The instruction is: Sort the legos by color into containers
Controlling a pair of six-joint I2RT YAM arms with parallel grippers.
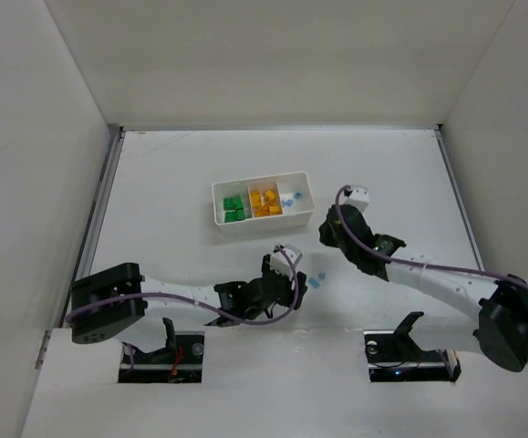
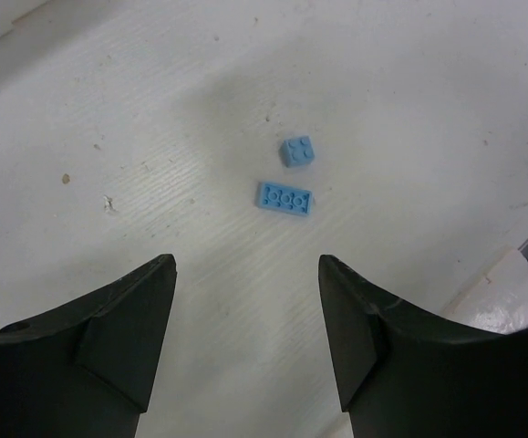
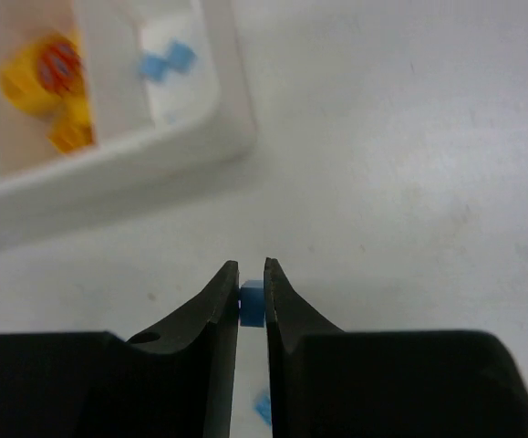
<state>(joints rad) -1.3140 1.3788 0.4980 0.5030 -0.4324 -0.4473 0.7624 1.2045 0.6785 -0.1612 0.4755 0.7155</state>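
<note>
The white three-compartment tray (image 1: pixel 220 205) holds green legos (image 1: pixel 234 209), yellow-orange legos (image 1: pixel 264 203) and pale blue legos (image 1: pixel 291 197). Just right of the tray's near corner, my right gripper (image 1: pixel 329 235) is shut on a small pale blue brick (image 3: pixel 252 303), held above the table with the tray's (image 3: pixel 154 151) blue compartment ahead to the left. My left gripper (image 2: pixel 245 274) stands open and empty, low over the table. Ahead of it lie a small square blue brick (image 2: pixel 298 151) and a flat blue brick (image 2: pixel 284 197), both apart from its fingers.
The yellow pieces (image 3: pixel 45 78) in the middle compartment include one with reddish studs. One of the two blue bricks on the table shows past my right gripper. White walls enclose the table on three sides.
</note>
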